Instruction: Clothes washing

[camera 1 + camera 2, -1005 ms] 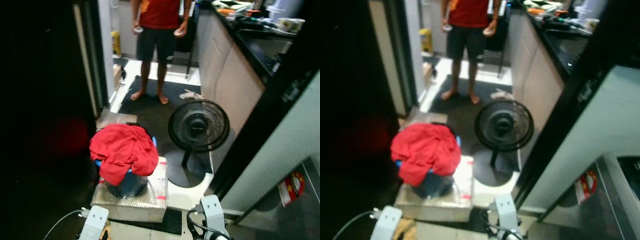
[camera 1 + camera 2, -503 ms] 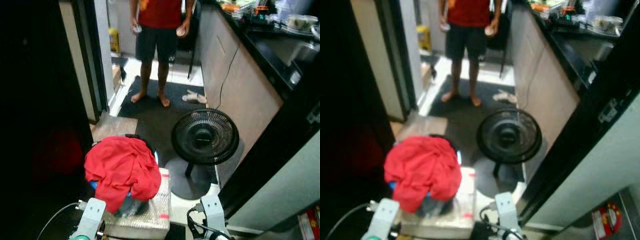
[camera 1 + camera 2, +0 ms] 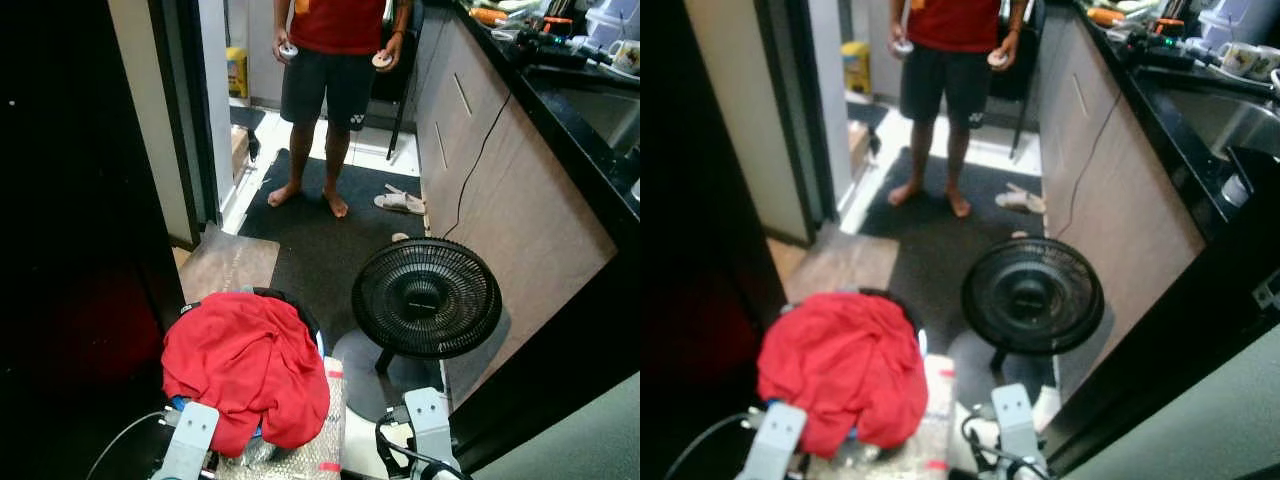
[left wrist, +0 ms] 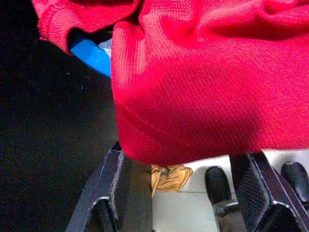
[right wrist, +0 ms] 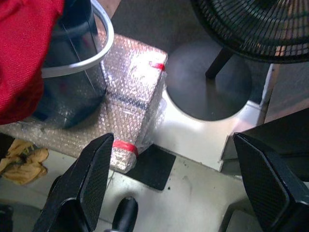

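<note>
under the red cloth, yellow rag shows.

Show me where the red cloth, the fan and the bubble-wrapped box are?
red cloth (image 3: 245, 365), left eye view, middle of the heap.
fan (image 3: 427, 298), left eye view, hub of the grille.
bubble-wrapped box (image 5: 133, 87), right wrist view, top face.

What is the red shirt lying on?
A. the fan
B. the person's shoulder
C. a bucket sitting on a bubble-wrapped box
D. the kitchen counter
C: the red shirt drapes over a dark bucket that stands on the bubble-wrapped box, beside the black fan, not on it.
</note>
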